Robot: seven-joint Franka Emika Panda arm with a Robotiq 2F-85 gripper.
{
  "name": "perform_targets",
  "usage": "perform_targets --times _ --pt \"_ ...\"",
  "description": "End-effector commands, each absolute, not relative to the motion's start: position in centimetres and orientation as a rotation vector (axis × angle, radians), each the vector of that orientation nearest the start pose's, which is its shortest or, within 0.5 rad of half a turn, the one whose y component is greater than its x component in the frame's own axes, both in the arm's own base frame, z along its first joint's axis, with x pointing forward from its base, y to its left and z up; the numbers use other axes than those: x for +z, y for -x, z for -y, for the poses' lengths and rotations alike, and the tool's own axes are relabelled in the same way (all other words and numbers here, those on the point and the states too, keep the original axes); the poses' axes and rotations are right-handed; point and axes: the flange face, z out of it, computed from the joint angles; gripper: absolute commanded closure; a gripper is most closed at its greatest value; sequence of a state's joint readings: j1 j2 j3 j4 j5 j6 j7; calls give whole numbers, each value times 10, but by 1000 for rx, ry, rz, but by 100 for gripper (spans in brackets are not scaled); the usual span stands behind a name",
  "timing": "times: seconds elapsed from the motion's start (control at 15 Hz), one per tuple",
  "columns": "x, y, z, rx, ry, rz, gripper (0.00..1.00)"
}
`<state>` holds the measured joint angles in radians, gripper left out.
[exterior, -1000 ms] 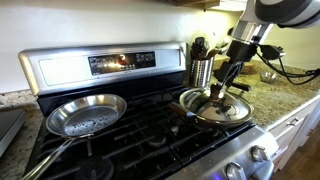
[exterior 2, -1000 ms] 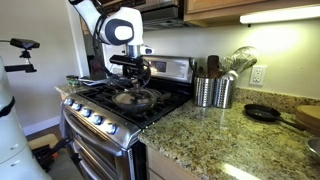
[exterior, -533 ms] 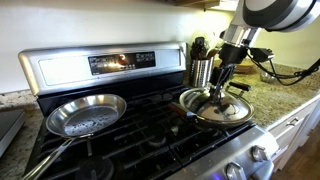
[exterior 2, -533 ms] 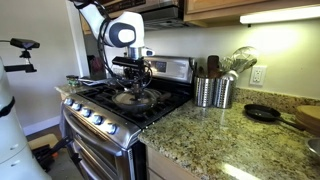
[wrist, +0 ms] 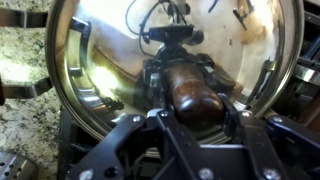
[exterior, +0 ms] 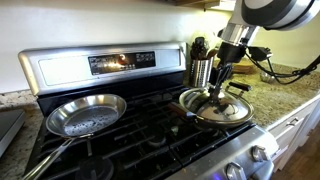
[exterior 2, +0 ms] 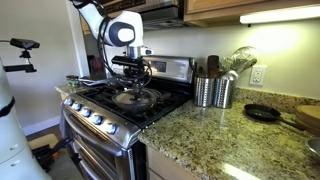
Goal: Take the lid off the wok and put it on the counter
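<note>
The gripper [exterior: 220,88] has been brought down onto the lid [exterior: 226,110] within the last second and then held almost motionless, so a grasp is judged either imminent or already made; the lid is still seated on the wok [exterior: 184,102] on the stove, not on the granite bench [exterior 2: 200,135]. Its knob [wrist: 195,100] is flanked by the jaws, though whether it is pinched cannot be told. One lid, one wok, one steel frying pan [exterior: 85,113] and two canisters [exterior 2: 204,92] are counted.

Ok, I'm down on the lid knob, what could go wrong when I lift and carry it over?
1. The knob looks smooth and rounded, so the lid could slip from the gripper or tilt.
2. The utensil canisters stand between the stove and the open counter; a low carry might clip them.
</note>
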<state>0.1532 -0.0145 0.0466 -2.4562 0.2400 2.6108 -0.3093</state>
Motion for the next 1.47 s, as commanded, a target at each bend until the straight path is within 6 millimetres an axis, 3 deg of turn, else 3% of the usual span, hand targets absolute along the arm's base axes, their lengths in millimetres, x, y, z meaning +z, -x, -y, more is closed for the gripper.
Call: perform_targets --times 0.0,0.4,0.93,1.2,1.4 --pt "334 -481 -91 -198 2969 471 80" --pt "368 -477 -79 -182 2992 476 80" --pt "401 -462 -47 -471 3105 361 80" --pt "413 -453 -7 -568 3146 232 80" --pt "420 -449 38 -601 3150 72 80"
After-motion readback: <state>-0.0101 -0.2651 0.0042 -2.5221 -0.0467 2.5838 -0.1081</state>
